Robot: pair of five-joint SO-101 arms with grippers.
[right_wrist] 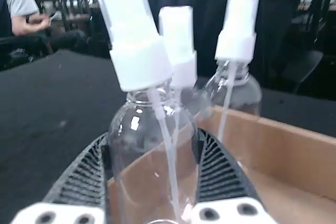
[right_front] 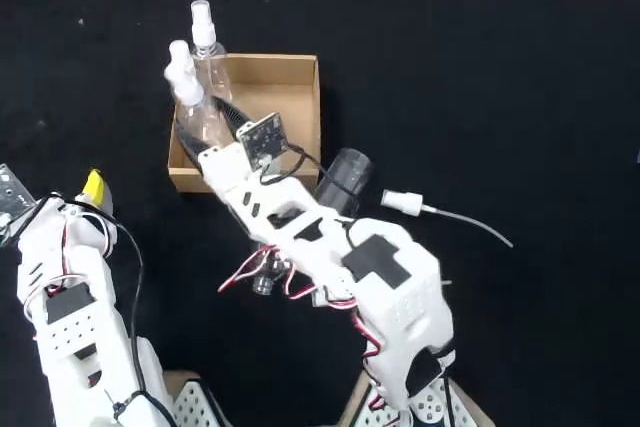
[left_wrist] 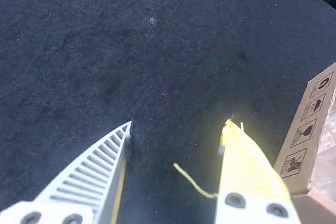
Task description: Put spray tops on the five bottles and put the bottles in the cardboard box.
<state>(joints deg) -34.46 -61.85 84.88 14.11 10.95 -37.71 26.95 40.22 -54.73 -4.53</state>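
"Where was the bottle?" the first asked.

"In the right gripper (right_wrist: 153, 139)," said the second. "Its jaws were drawn narrow onto the clear body of the capped bottle (right_wrist: 142, 124), just under the shoulder. The bottle stood upright at the left side of the cardboard box (right_front: 318, 97), with two other capped bottles (right_wrist: 234, 85) just beyond it on the far side."

"How would it handle?"

"Lightly, by his judgement. It looked like thin, empty plastic, smooth and probably slippery, and apt to give under a hard squeeze. He thought the body was the place to hold it, since the spray head might pull loose."

"And the other claw?"

"The left gripper (left_wrist: 178, 124) hung part open over the black table (right_front: 500, 97), left of the box, holding nothing. An uncapped bottle (right_front: 345, 179) lay just right of the box, with a loose spray top (right_front: 403, 202) near it."
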